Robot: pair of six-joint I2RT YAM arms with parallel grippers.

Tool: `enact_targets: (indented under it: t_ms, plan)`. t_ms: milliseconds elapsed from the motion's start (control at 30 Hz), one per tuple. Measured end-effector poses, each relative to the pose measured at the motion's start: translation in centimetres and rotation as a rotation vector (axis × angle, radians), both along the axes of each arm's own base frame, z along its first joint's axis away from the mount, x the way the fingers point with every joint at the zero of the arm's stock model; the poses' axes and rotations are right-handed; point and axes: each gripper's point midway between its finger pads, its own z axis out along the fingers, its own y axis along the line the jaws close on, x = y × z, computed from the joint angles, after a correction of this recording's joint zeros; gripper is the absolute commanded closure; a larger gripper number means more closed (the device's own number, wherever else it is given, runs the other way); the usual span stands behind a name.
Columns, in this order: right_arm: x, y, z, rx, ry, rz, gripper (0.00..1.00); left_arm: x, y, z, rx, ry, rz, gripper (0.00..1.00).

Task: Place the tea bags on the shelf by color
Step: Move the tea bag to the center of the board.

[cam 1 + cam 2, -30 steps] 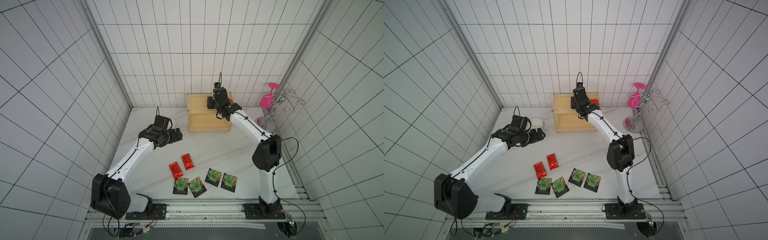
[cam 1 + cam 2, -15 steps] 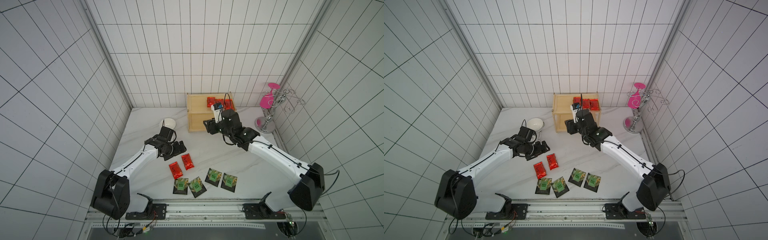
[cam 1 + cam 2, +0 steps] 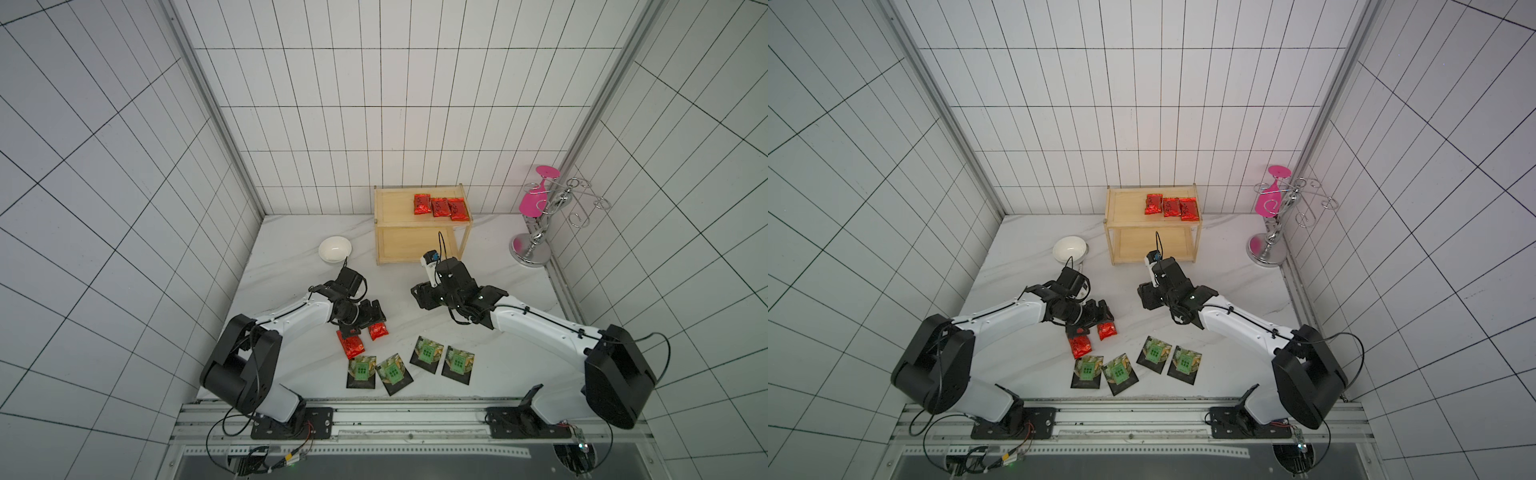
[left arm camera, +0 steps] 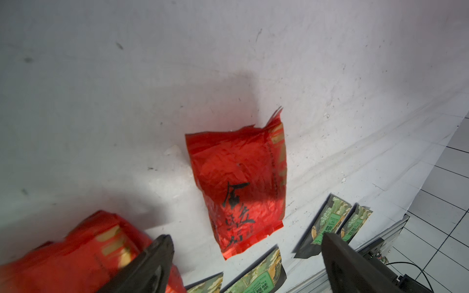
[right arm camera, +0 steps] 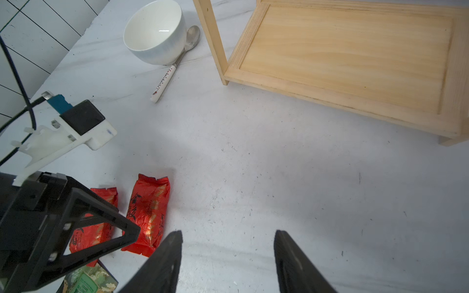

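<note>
Top views: white marbled table (image 3: 291,257), with the shelf (image 3: 395,208) standing at its far edge.
Shelf build: light wood, two tiers on four slim posts; lower board seen close up in the right wrist view.
Upper tier: three red tea bags (image 3: 439,207) lying flat in a row, edge to edge, toward the right arm's side of the board.
Table, red: left red bag (image 3: 352,345) and right red bag (image 3: 378,330), close together, about midway between the shelf and the front edge.
Table, black: four black tea bags (image 3: 394,373) in a row near the front edge, green labels up.
Left gripper (image 3: 365,325): jaws wide apart, low over the two loose red bags. In the left wrist view, right red bag just ahead between the fingers (image 4: 152,261), left red bag beside one of them; contact impossible to tell.
Right gripper (image 3: 419,296): jaws apart, only bare table between them in the right wrist view; in front of the shelf, apart from every packet.
Other items: white bowl (image 3: 335,248) with a spoon (image 5: 165,81) just beside it, left of the shelf; chrome stand (image 3: 534,249) carrying a pink glass (image 3: 535,203) hung foot-up, at the far right corner.
</note>
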Motion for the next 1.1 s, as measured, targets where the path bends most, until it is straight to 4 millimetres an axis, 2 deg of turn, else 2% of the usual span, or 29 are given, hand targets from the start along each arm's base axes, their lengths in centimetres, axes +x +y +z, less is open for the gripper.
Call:
enact_targets:
  t_ms: [200, 533, 733, 967, 1100]
  plan:
    - [1.3, -1.5, -0.1, 0.003, 0.003, -0.046, 0.39, -0.4, -1.4, -0.6, -0.013, 0.002, -0.042, 0.07]
    - [-0.3, -3.2, -2.8, 0.001, 0.077, -0.084, 0.41, 0.6, -4.2, -0.6, -0.043, -0.016, -0.078, 0.09]
    - [-0.5, -4.2, -4.1, 0.027, 0.129, -0.130, 0.43, 1.2, -6.1, -0.5, -0.074, -0.026, -0.083, 0.09]
    - [-0.8, -4.4, -4.6, 0.039, 0.155, -0.141, 0.44, 1.8, -6.8, -0.1, -0.100, -0.046, -0.066, 0.11]
    - [-0.9, -4.2, -4.9, 0.053, 0.183, -0.147, 0.45, 2.1, -6.0, 0.9, -0.113, -0.074, -0.038, 0.11]
